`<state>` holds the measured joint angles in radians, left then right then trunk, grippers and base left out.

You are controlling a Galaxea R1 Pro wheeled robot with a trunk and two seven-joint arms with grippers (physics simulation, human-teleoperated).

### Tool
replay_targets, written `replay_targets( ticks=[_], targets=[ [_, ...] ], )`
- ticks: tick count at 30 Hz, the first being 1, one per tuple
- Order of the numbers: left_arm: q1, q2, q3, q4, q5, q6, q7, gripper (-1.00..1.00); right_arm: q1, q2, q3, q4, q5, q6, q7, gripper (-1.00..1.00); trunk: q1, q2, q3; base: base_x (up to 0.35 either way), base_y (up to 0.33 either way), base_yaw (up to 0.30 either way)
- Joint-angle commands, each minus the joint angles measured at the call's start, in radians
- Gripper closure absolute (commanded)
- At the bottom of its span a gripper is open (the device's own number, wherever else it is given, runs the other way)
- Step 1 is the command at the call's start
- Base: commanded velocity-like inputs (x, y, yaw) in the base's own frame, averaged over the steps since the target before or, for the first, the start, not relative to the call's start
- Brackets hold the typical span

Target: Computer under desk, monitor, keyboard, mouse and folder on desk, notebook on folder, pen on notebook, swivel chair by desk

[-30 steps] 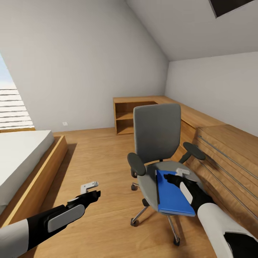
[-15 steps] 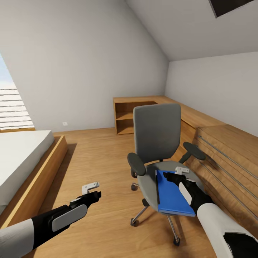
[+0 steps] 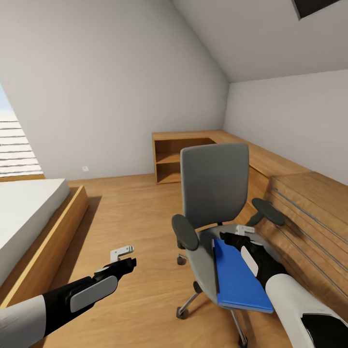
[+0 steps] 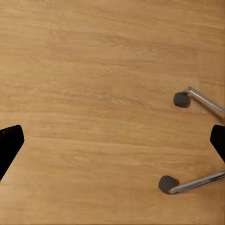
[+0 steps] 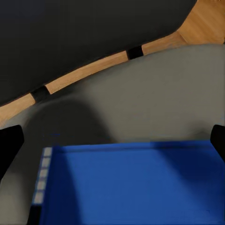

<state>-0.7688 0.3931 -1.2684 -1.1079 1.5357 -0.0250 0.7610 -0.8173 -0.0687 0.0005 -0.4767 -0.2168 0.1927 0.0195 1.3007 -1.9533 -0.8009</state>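
The right pincer (image 3: 241, 232) hangs just over the far end of the blue folder (image 3: 240, 276), its fingers spread wide: in the right wrist view the two dark fingertips stand at the picture's opposite edges with the folder (image 5: 131, 183) between them and nothing gripped. The folder lies flat on the grey seat of the swivel chair (image 3: 215, 186), its near end jutting past the seat's front edge. Whether the pincer touches the folder I cannot tell.

The left pincer (image 3: 126, 257) hovers above the bare wooden floor (image 3: 135, 217), also wide and empty; in its wrist view two chrome legs with castors (image 4: 180, 99) of the chair's base show over the planks.

Around the chair stand a low light-wood shelving unit (image 3: 169, 159) along the sloped wall and a wooden-framed bed (image 3: 29, 217) to the left.

As a judgement of progress: the folder step is only at its start, since the folder lies on the seat and no grasp has closed. Moving it to the desk, stacking notebook and pen on it, and parking the chair beside the desk all appear to remain. The state of the computer, monitor, keyboard and mouse cannot be judged from here.
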Motion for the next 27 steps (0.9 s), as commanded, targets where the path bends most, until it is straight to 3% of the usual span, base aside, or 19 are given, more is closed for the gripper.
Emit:
replay_targets(
  ticks=[1, 12, 27],
  targets=[
    [-0.002, 0.001, -0.003, -0.002, 0.004, -0.003, 0.004, -1.0, 0.0, 0.0, 0.0, -0.002, -0.006, 0.005, 0.002, -1.0, 0.0, 0.0, -0.001, 0.141, 0.0, 0.0],
    [-0.002, 0.001, -0.003, -0.002, 0.004, -0.003, 0.005, -1.0, 0.0, 0.0, 0.001, -0.002, -0.006, 0.005, 0.002, -1.0, 0.0, 0.0, -0.001, 0.205, 0.0, 0.018],
    [-0.002, 0.001, -0.002, -0.003, 0.003, -0.002, 0.001, -1.0, 0.0, -0.001, 0.001, -0.001, -0.006, 0.007, 0.003, -1.0, 0.0, 0.0, -0.001, 0.025, 0.0, 0.176]
  ],
)
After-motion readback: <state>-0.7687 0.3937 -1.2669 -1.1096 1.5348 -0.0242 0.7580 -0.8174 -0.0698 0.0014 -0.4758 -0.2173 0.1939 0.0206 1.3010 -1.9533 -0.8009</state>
